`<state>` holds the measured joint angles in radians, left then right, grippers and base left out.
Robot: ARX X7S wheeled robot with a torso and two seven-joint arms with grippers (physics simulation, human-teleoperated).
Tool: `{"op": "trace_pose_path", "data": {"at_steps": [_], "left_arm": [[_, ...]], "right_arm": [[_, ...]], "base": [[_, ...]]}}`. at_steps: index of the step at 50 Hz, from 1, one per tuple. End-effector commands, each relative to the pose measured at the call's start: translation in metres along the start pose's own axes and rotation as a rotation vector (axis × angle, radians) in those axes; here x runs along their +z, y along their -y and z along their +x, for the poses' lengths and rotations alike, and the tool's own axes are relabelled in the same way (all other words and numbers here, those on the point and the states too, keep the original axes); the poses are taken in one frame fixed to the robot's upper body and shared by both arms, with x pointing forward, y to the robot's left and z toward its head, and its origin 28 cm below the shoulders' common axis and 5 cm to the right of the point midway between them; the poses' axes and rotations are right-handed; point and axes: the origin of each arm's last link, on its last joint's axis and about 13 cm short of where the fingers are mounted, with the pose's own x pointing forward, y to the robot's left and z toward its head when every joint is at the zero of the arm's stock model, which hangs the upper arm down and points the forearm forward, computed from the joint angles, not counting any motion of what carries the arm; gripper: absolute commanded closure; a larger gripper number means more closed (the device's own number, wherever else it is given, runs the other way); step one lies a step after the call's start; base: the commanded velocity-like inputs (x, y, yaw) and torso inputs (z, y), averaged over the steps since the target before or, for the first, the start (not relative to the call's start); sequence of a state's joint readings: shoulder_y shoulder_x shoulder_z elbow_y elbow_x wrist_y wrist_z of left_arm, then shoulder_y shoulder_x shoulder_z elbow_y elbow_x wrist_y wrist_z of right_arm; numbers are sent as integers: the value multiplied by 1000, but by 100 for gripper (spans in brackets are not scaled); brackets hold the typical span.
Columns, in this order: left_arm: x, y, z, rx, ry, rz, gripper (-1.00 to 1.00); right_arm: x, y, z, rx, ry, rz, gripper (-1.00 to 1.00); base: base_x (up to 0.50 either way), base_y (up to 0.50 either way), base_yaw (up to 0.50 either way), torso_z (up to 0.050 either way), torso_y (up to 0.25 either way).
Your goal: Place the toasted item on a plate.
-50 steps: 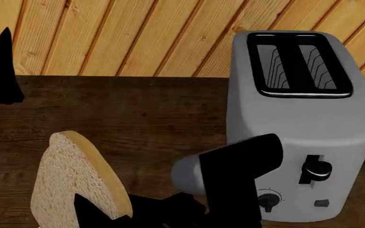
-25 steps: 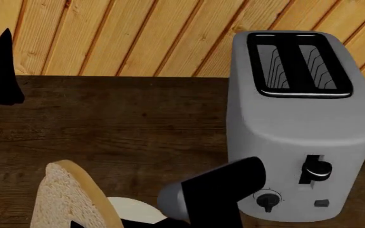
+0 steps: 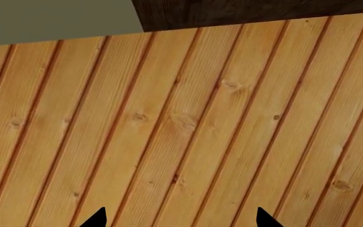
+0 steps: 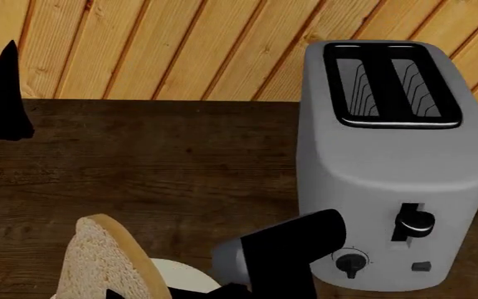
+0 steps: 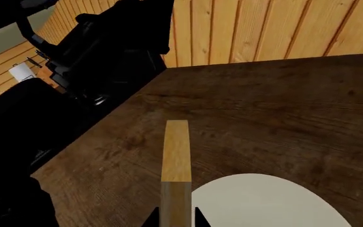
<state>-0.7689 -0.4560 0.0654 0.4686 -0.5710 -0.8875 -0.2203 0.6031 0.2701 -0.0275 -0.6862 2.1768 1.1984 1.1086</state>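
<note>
Gripping toast [image 5: 176, 156] upright in shut right claw [image 5: 176, 218], plate [image 5: 270, 201] beside; releasing on-edge risks toppling off rim.

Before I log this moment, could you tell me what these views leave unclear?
- Plate: cut off by the right wrist view's edge; in the head view mostly behind the bread slice and arm.
- Right gripper: only finger tips show, pinching the slice.
- Left gripper: only two tips show, apart.
- Whether the slice touches the plate: unclear.

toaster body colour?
Plain matte grey toaster, with black slots and knobs; the head view shows it best.
</note>
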Motion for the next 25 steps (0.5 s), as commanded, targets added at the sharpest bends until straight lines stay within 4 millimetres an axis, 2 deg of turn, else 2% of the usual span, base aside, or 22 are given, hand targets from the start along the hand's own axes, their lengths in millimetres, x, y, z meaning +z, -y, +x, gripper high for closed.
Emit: {"op": "trace_pose_path", "data": {"at_steps": [1,25], "left_arm": [[-1,1,0,-2,-3,0,-100],[-1,2,-1,-4,-4,3,-100]], "right_arm": [[-3,7,4,-10,-3,7,100],[-16,22,14,-36,-26,40,100]], "base": [[0,0,0,0,0],[0,0,0,0,0]]}}
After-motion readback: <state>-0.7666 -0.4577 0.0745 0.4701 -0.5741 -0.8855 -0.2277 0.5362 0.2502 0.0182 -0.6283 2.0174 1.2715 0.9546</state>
